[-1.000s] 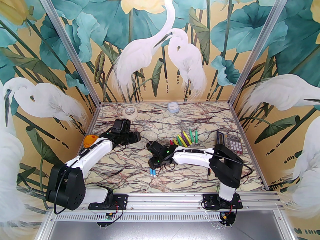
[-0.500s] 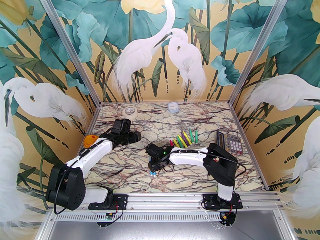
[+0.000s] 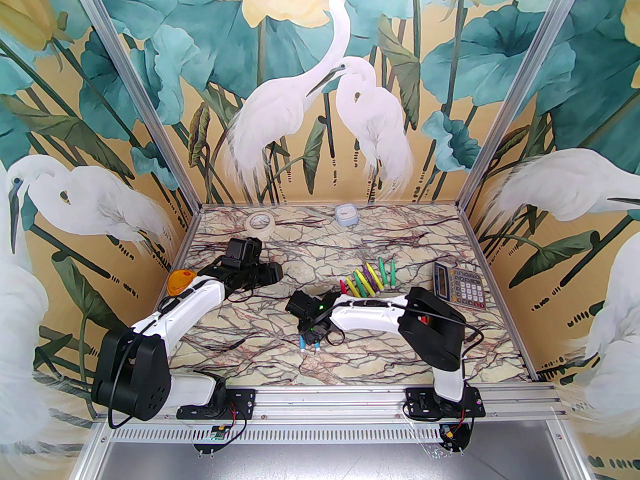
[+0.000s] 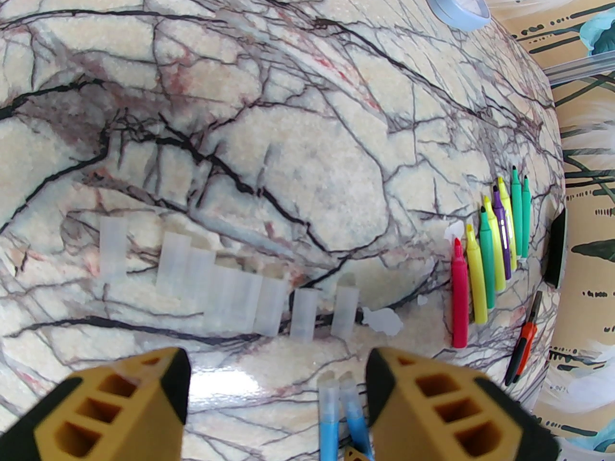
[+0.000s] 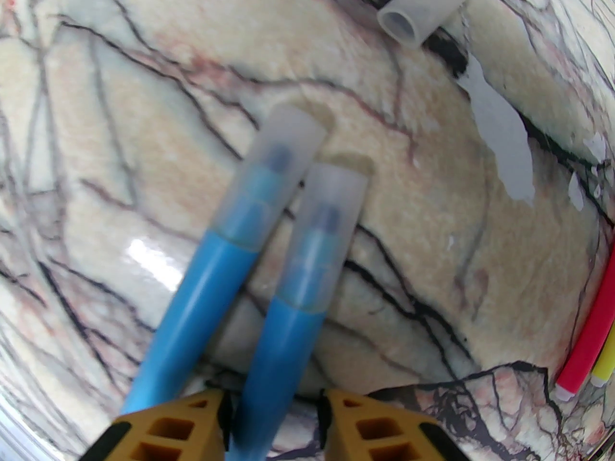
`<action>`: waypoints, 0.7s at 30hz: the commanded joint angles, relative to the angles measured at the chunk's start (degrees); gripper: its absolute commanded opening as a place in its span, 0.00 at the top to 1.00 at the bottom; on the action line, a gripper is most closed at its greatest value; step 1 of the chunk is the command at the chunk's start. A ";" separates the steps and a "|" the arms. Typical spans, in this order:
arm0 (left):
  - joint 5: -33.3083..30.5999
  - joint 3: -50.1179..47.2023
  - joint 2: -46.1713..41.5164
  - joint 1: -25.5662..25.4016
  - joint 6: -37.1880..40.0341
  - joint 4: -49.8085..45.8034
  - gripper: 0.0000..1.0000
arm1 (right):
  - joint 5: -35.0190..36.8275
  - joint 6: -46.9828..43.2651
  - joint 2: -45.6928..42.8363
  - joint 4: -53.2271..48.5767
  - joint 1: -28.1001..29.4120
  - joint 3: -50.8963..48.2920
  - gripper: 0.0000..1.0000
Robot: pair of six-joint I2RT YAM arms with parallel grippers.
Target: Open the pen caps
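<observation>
Marbled worktop (image 3: 400,248): we found right jaws straddling one blue marker (image 5: 288,334), clamp unclear; its cap (image 5: 331,224) pointed straight ahead; left jaws gaped, empty.

Lab cell: aluminium frame (image 3: 519,88), mural walls (image 3: 310,93).

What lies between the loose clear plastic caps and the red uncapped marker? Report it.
Left wrist view: between caps and marker, bare marble tabletop with a white scuffed patch.

The right gripper (image 5: 276,396) is sinking lower and sliding across, jaws narrowing. One blue marker (image 5: 283,334) is now coming in between them, with the second blue marker (image 5: 192,305) ending up just outside.
</observation>
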 commanded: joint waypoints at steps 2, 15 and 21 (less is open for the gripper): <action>1.66 -1.46 -1.72 0.30 -0.79 1.28 0.35 | 1.87 1.10 2.43 -2.13 0.26 1.37 0.68; 5.64 -3.17 -3.11 0.30 0.18 2.58 0.34 | 2.01 2.49 3.04 -3.19 -0.13 1.49 0.82; 10.30 -4.60 -3.59 0.20 -0.10 5.15 0.32 | 2.32 1.42 -3.77 2.05 -1.26 -2.98 0.86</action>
